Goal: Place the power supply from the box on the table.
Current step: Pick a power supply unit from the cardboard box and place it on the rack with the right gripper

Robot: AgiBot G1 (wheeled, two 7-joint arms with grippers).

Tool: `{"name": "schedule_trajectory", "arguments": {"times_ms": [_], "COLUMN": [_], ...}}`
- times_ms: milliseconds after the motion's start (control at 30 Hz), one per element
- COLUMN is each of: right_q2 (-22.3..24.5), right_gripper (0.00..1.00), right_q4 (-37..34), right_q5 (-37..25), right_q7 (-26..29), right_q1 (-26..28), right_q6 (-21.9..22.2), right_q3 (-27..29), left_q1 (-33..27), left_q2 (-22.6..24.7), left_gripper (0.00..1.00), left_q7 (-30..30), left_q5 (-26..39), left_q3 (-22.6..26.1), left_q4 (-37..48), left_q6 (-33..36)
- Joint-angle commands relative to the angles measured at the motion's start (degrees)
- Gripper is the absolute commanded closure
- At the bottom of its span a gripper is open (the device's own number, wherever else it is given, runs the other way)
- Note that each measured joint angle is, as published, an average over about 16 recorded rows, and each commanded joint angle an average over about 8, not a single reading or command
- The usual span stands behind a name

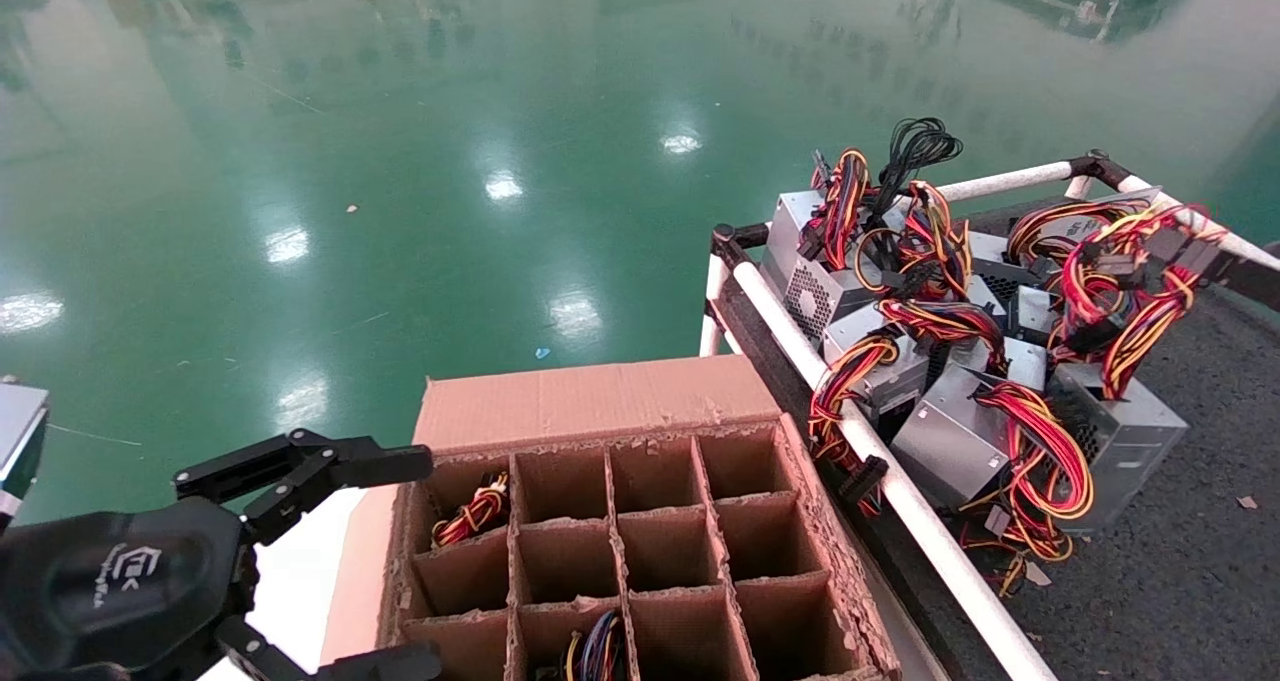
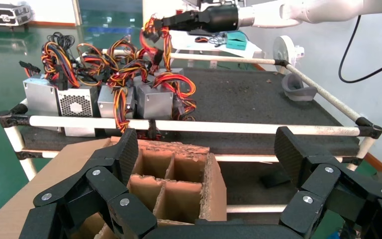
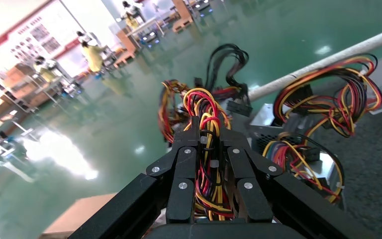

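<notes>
My right gripper is shut on the red, yellow and black wire bundle of a power supply, over the table. In the head view that gripper comes in from the right edge and holds the wires above a silver-grey power supply body; I cannot tell whether that body rests on the table. My left gripper hangs open and holds nothing at the left side of the cardboard box. Wires of other supplies show in the box cells.
Several power supplies with tangled wires lie piled at the table's far-left corner, some wires draped over the white rail. The green floor lies beyond. A grey curved object sits at the table's far side in the left wrist view.
</notes>
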Motion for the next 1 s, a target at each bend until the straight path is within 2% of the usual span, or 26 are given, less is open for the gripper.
{"name": "schedule_trajectory", "arguments": {"times_ms": [33,267,300,333,533,567,600,1000], "right_q2": [-0.7,-1.6,-1.6,-1.7,-1.8,-1.8,-1.8,-1.7], "right_gripper": [1.00,1.00,0.97,0.90,0.15,0.05,0.00,0.00], "right_q4": [0.1,0.2,0.2,0.2,0.4,0.5,0.5,0.4], "right_q5": [-0.2,-0.5,-0.5,-0.5,-0.7,-0.8,-0.8,-0.8], "right_q7": [-1.0,-2.9,-3.0,-3.0,-3.3,-3.3,-3.3,-3.2], "right_q1": [-0.2,-1.0,-1.1,-1.1,-1.2,-1.2,-1.2,-1.2], "right_q6": [1.3,0.9,0.7,0.5,0.0,0.0,-0.1,-0.1], "right_q3": [-0.1,-0.3,-0.4,-0.4,-0.5,-0.6,-0.6,-0.5], "left_q1": [0.0,0.0,0.0,0.0,0.0,0.0,0.0,0.0], "left_q2": [0.0,0.0,0.0,0.0,0.0,0.0,0.0,0.0], "left_gripper": [0.00,0.00,0.00,0.00,0.00,0.00,0.00,0.00], "left_q7": [0.0,0.0,0.0,0.0,0.0,0.0,0.0,0.0], "left_q5": [0.0,0.0,0.0,0.0,0.0,0.0,0.0,0.0], "left_q3": [0.0,0.0,0.0,0.0,0.0,0.0,0.0,0.0], "left_q4": [0.0,0.0,0.0,0.0,0.0,0.0,0.0,0.0], "left_q6": [0.0,0.0,0.0,0.0,0.0,0.0,0.0,0.0]}}
